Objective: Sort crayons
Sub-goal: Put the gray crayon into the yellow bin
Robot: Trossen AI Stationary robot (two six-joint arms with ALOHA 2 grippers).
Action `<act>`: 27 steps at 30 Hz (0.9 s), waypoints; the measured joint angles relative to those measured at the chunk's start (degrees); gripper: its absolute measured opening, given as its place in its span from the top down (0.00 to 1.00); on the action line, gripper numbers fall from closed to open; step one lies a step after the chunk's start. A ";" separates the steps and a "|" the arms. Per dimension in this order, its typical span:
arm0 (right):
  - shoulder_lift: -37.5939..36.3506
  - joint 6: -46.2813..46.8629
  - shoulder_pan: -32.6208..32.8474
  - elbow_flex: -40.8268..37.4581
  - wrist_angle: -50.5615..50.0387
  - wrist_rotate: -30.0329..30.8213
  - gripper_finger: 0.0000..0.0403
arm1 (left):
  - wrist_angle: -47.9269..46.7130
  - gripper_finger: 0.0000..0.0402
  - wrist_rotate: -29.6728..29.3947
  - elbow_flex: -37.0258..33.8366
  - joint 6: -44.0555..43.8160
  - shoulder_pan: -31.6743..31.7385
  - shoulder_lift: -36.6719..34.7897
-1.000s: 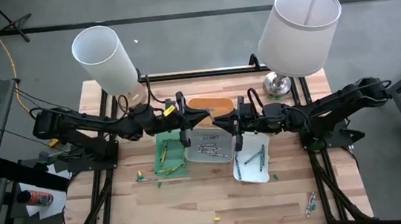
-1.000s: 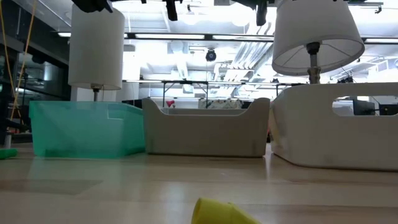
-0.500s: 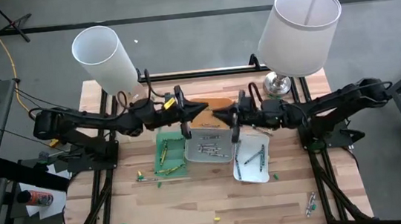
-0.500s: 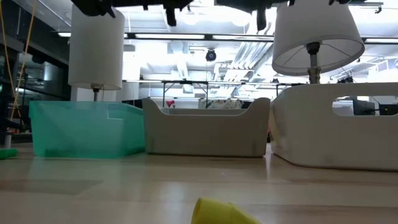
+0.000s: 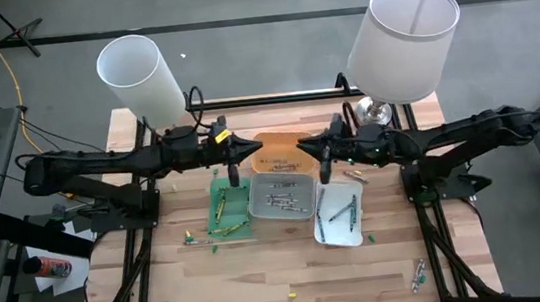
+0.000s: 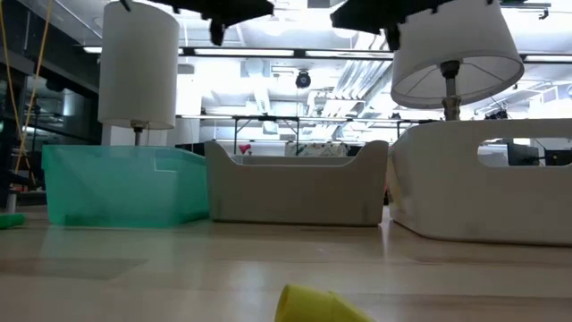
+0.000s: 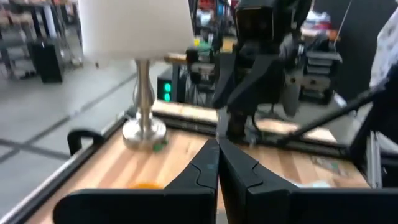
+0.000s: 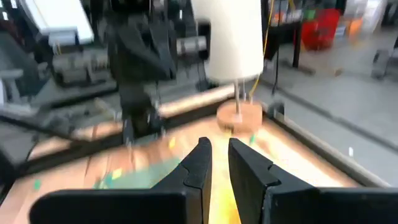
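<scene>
Grippers [image 5: 280, 153] above crayon-filled trays [image 5: 281, 196]

Three trays [image 5: 280, 198] sit side by side mid-table — crayons [image 5: 220, 209] inside them, a few strays [image 5: 189, 241] on the table [image 5: 363, 272] around.
</scene>
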 joint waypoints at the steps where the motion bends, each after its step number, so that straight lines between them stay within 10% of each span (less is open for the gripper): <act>1: -1.21 0.60 0.37 0.00 -3.09 -0.02 0.88 | -1.92 1.00 0.04 -0.11 -0.57 -0.12 -0.97; 17: -11.19 23.83 15.25 0.00 -25.41 -8.42 0.88 | 0.50 1.00 -10.61 -9.42 -13.80 -10.61 -11.65; 27: -3.62 19.38 17.80 -0.02 -15.19 8.04 0.88 | -12.17 1.00 -11.54 -9.30 -14.44 -16.67 -11.88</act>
